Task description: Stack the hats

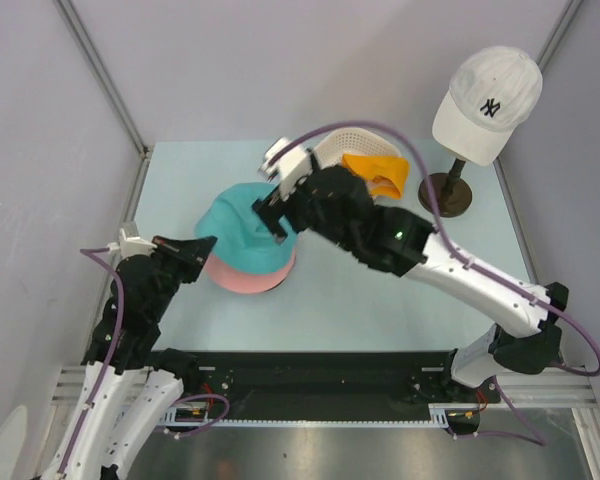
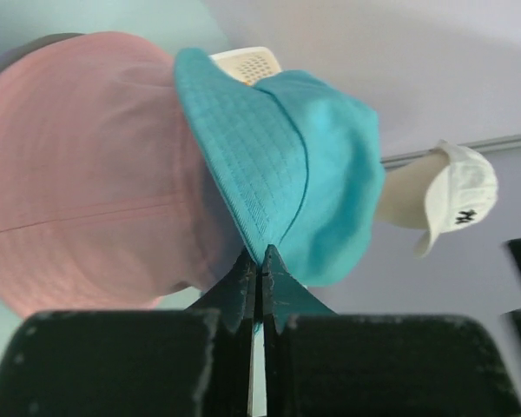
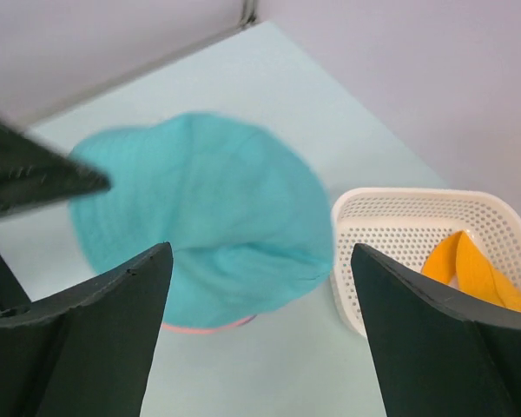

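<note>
A teal hat (image 1: 238, 226) lies on top of a pink hat (image 1: 250, 278) at the left middle of the table. My left gripper (image 1: 206, 246) is shut on the teal hat's (image 2: 313, 174) brim, its fingertips (image 2: 245, 271) pinching the fabric edge, with the pink hat (image 2: 78, 174) just left of them. My right gripper (image 1: 271, 218) hangs open over the teal hat's (image 3: 200, 217) far side, with nothing between its fingers (image 3: 104, 304). An orange hat (image 1: 378, 171) sits in a white basket (image 1: 352, 141) behind the right arm.
A white NY cap (image 1: 487, 98) rests on a mannequin head on a round stand (image 1: 450, 193) at the back right. The basket (image 3: 399, 226) with the orange hat (image 3: 473, 265) stands close to the right of the stacked hats. Grey walls enclose the table.
</note>
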